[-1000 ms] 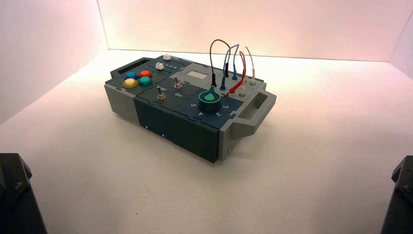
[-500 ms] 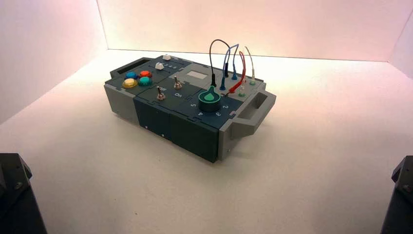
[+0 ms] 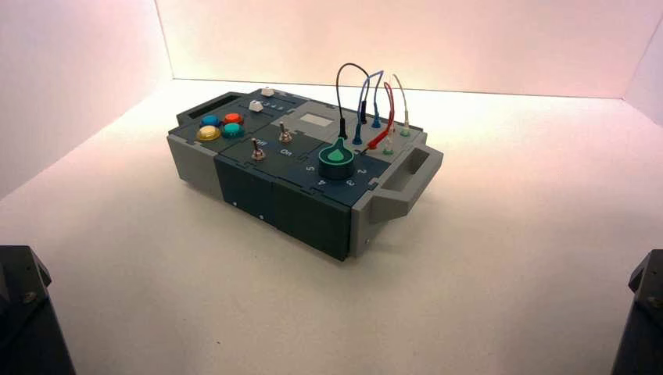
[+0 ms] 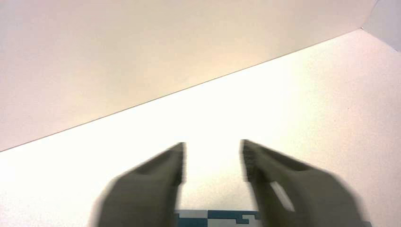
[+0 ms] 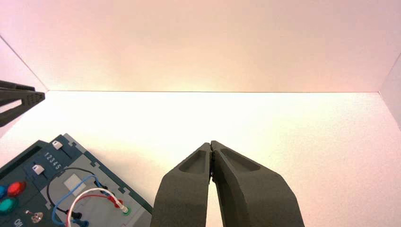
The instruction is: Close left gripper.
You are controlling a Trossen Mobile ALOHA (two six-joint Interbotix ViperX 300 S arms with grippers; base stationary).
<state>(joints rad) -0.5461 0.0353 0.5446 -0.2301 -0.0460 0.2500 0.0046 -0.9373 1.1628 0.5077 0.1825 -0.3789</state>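
Note:
My left gripper (image 4: pixel 213 149) is open and empty, its two fingers a clear gap apart, and hangs above the white table. An edge of the box (image 4: pixel 217 218) shows just below the fingers. The left gripper's fingers (image 5: pixel 21 98) also show far off in the right wrist view. My right gripper (image 5: pixel 211 144) is shut and empty, parked to the right of the box (image 5: pixel 71 189). In the high view only the arm bases show, the left arm (image 3: pixel 23 312) and the right arm (image 3: pixel 645 312), at the near corners.
The grey and dark blue box (image 3: pixel 258 191) stands turned on the white table. It bears four coloured buttons (image 3: pixel 220 126), two toggle switches (image 3: pixel 256 150), a green knob (image 3: pixel 338 158), looped wires (image 3: pixel 367 101) and grey end handles (image 3: pixel 406 176). White walls close in the table.

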